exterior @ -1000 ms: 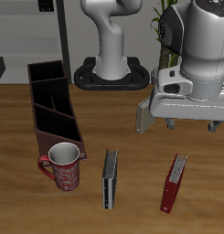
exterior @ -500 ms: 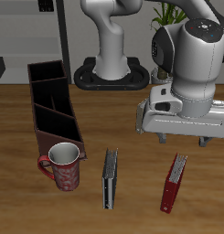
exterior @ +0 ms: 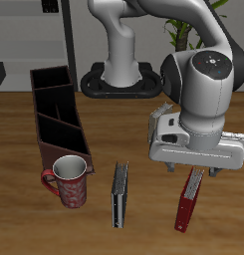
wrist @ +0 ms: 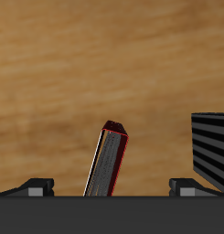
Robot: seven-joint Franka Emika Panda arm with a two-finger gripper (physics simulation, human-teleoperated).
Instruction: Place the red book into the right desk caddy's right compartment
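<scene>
The red book (exterior: 184, 209) lies on the wooden table near the front edge, its pale page edges showing in the wrist view (wrist: 106, 164). My gripper (exterior: 192, 170) is open and empty, hanging just above the book's far end, with the fingers (wrist: 36, 186) spread wide to either side of it. The right desk caddy (exterior: 56, 112) is a long maroon box across the table from the book. Its squarish end section (exterior: 51, 79) at the back is dark inside and holds nothing.
A red patterned mug (exterior: 70, 181) stands at the caddy's near end. A dark grey book (exterior: 119, 193) lies between the mug and the red book, and also shows in the wrist view (wrist: 212, 151). The robot base (exterior: 122, 78) stands at the back.
The gripper has come down and forward over the second, from well above the table to just over the red book. The book, mug and caddy have not moved.
</scene>
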